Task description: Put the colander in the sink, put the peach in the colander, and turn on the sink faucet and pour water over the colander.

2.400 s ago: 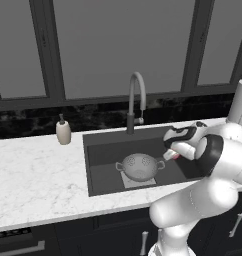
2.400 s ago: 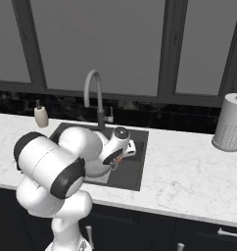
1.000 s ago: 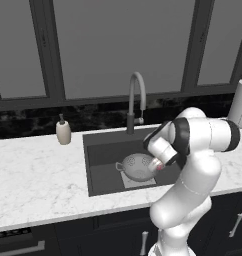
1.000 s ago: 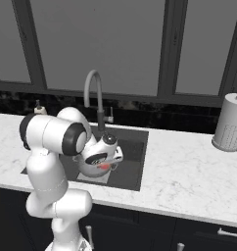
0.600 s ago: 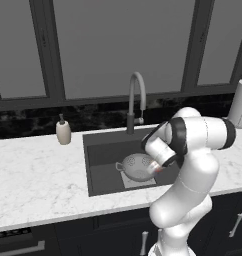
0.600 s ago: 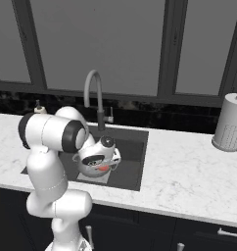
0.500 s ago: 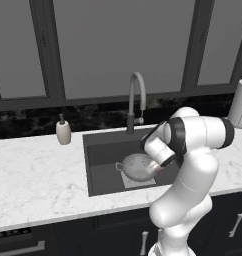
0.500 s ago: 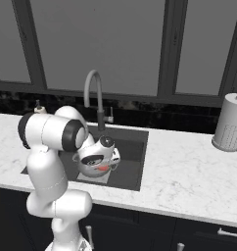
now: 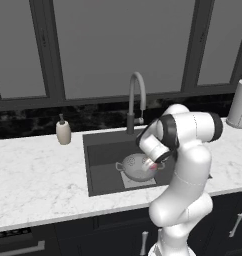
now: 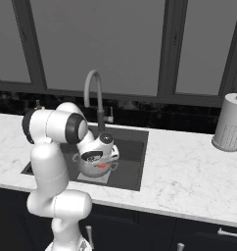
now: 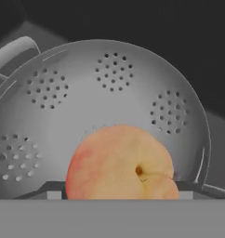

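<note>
The grey perforated colander (image 9: 133,167) (image 10: 87,167) stands in the dark sink (image 9: 100,150) (image 10: 134,145), below the tall gooseneck sink faucet (image 9: 136,95) (image 10: 93,92). My gripper (image 9: 153,165) (image 10: 100,164) reaches down into the colander's bowl, shut on the red-orange peach (image 9: 153,167) (image 10: 100,166). In the hand view the peach (image 11: 120,162) hangs close in front of the colander's inner wall (image 11: 114,79) and my fingertips show at either side of it. I cannot tell whether the peach touches the bowl. No water runs from the spout.
A beige soap dispenser (image 9: 63,132) stands on the marble counter left of the sink. A white paper towel roll (image 10: 229,129) (image 9: 239,103) stands at the far right. Dark windows back the counter.
The arm swung left from the sink's right side and went down into the colander with the peach. Over the last half second it has barely moved.
</note>
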Available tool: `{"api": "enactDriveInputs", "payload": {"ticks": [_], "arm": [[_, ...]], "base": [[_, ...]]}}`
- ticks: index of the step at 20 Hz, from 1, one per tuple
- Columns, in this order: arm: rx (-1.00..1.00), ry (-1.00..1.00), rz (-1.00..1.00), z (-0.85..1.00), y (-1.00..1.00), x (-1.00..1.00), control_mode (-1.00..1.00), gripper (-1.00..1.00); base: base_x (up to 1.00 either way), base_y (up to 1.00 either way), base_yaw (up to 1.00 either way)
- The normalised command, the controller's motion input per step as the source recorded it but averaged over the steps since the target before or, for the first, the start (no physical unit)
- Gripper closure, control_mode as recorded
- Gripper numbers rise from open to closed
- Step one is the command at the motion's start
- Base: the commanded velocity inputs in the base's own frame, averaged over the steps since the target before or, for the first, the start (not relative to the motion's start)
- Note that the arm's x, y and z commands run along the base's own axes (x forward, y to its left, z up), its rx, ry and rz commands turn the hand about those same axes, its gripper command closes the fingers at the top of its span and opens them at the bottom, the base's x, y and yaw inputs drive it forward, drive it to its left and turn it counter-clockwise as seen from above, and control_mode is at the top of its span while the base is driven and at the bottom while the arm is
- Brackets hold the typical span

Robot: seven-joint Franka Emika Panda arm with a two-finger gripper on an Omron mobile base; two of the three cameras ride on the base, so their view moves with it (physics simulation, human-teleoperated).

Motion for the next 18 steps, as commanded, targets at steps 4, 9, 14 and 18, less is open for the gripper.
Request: {"api": "enactDriveInputs", "payload": {"ticks": [4, 9, 14, 18], "arm": [[0.00, 0.00, 0.00, -0.39, 0.00, 0.01, -1.00, 1.00], [0.00, 0.00, 0.00, -0.27, 0.00, 0.00, -1.00, 1.00], [0.00, 0.00, 0.00, -0.12, 0.00, 0.00, -1.00, 1.00], [0.00, 0.00, 0.00, 0.00, 0.00, 0.00, -1.00, -1.00]], "base": [[0.00, 0.00, 0.00], [0.00, 0.00, 0.00], [0.00, 0.00, 0.00], [0.00, 0.00, 0.00]]}}
